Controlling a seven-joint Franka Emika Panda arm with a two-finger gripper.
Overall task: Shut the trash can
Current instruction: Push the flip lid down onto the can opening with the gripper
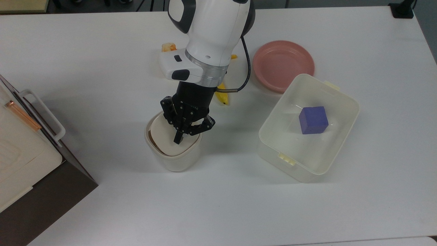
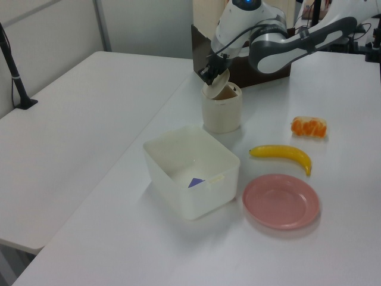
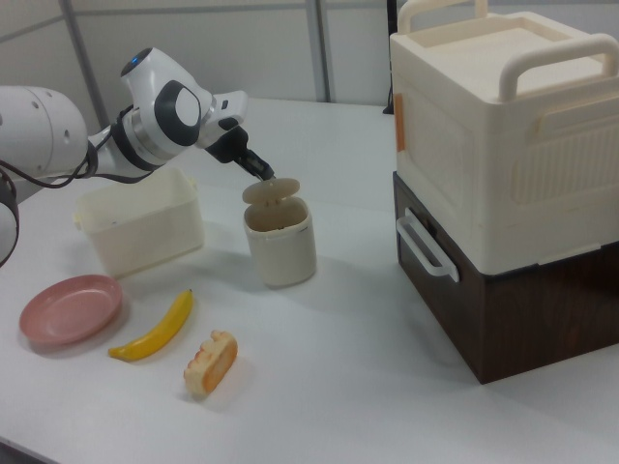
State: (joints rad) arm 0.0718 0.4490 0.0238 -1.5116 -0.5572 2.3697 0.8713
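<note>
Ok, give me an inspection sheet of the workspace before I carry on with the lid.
Surface: white table, no spills seen.
Job's things: trash can upright; lid partly lowered, not shut.
Clutter: banana, orange-topped food piece, pink plate, translucent tub holding a purple block.
Grippers: gripper over the lid, fingers together, apparently pressing it.
Cables: black cable looping from the wrist.
Surroundings: cream crate on a brown box beside the can.
</note>
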